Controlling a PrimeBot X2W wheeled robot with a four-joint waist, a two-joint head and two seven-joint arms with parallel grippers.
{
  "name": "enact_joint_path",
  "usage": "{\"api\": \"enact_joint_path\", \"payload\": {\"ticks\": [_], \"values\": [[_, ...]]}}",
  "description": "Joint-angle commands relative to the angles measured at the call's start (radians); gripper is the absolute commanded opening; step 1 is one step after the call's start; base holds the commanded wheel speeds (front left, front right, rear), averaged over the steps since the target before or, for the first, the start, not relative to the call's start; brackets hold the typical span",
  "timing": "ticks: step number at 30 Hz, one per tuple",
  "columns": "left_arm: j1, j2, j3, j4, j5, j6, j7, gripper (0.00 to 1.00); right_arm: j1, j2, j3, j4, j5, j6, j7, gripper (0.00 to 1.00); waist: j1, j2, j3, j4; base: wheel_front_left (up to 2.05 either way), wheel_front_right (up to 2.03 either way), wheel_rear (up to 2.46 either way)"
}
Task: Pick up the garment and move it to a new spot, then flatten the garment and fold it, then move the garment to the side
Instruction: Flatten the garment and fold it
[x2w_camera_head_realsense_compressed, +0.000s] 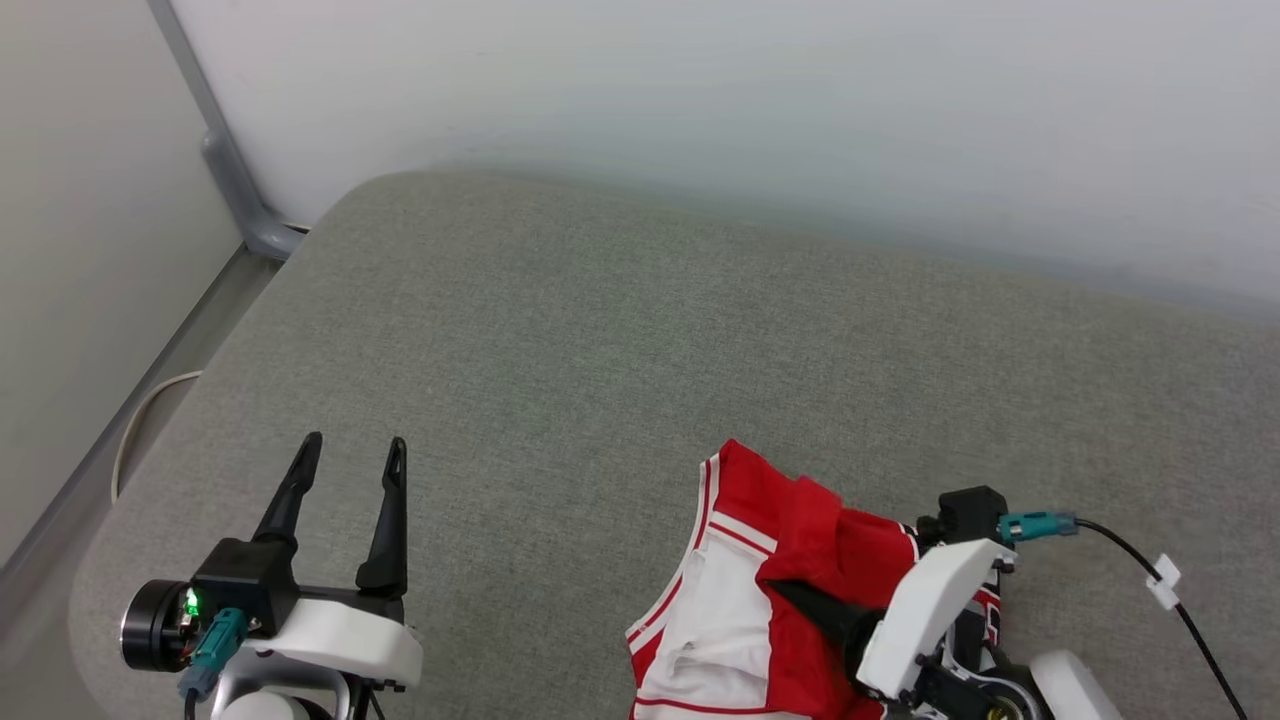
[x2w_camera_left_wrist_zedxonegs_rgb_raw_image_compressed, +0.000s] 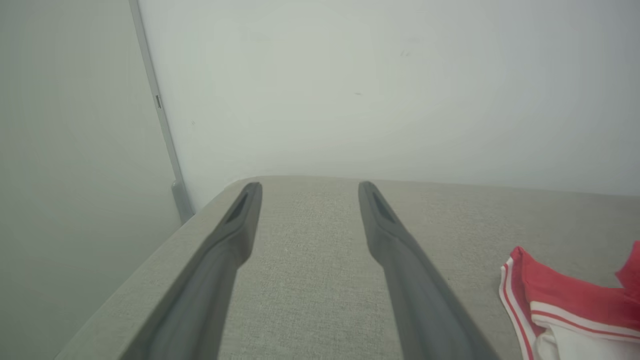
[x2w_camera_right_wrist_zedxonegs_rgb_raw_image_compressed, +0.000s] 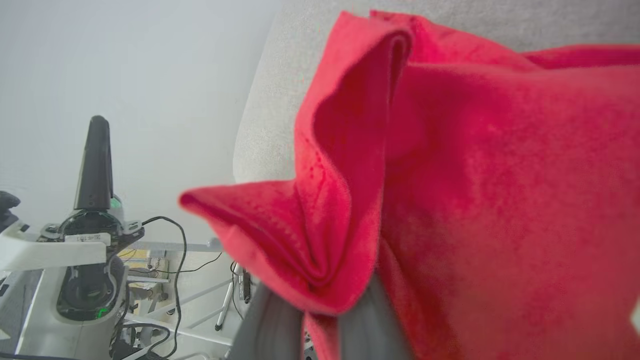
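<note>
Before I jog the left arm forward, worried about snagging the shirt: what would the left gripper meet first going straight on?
Probably the pale wall, after passing above the grey cushion; the open left gripper points clear of the garment, which is off to its right. Depth is unclear.

Test lab: padded table (x2w_camera_head_realsense_compressed: 560, 360), bare walls (x2w_camera_head_realsense_compressed: 760, 90), cables (x2w_camera_head_realsense_compressed: 1130, 548).

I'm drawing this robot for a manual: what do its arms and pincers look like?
The left pincer and right pincer each have two long, tapering dark fingers and a white moulded wrist shell. A teal plug sits at each wrist; the right one trails a black cable with a white clip. A green light glows on the left's black base.
</note>
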Motion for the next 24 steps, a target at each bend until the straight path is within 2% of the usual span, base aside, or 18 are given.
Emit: {"api": "enact_joint_path", "payload": {"ticks": [1, 10, 12, 17, 21, 24], "values": [[-0.015, 0.002, 0.0, 0.001, 0.001, -0.002, -0.005, 1.0, -0.032, 0.002, 0.007, 0.038, -0.008, -0.001, -0.018, 0.0, 0.0, 0.0, 0.003, 0.004, 0.0, 0.0, 0.0], [-0.017, -0.003, -0.003, 0.007, 0.002, -0.002, -0.005, 1.0, -0.175, 0.002, 0.14, 0.27, 0.07, -0.001, -0.152, 0.0, 0.0, 0.0, 0.01, 0.021, 0.0, 0.0, 0.0], [-0.015, -0.005, -0.004, 0.01, 0.002, -0.002, -0.005, 1.0, -0.2, 0.002, 0.175, 0.31, 0.091, -0.001, -0.177, 1.0, 0.0, 0.0, 0.008, 0.022, 0.0, 0.0, 0.0], [-0.009, -0.008, -0.003, 0.01, 0.0, -0.003, -0.005, 1.0, -0.267, 0.002, 0.26, 0.375, 0.159, -0.001, -0.255, 1.0, 0.0, 0.0, -0.002, 0.018, 0.0, 0.0, 0.0], [0.001, -0.008, -0.002, 0.008, 0.002, -0.003, -0.005, 1.0, -0.296, 0.001, 0.327, 0.339, 0.244, -0.001, -0.254, 1.0, 0.0, 0.0, -0.01, 0.007, 0.0, 0.0, 0.0], [0.003, -0.008, -0.004, 0.007, 0.003, -0.003, -0.005, 1.0, -0.323, 0.001, 0.353, 0.316, 0.261, -0.001, -0.275, 1.0, 0.0, 0.0, -0.017, -0.003, 0.0, 0.0, 0.0]]}}
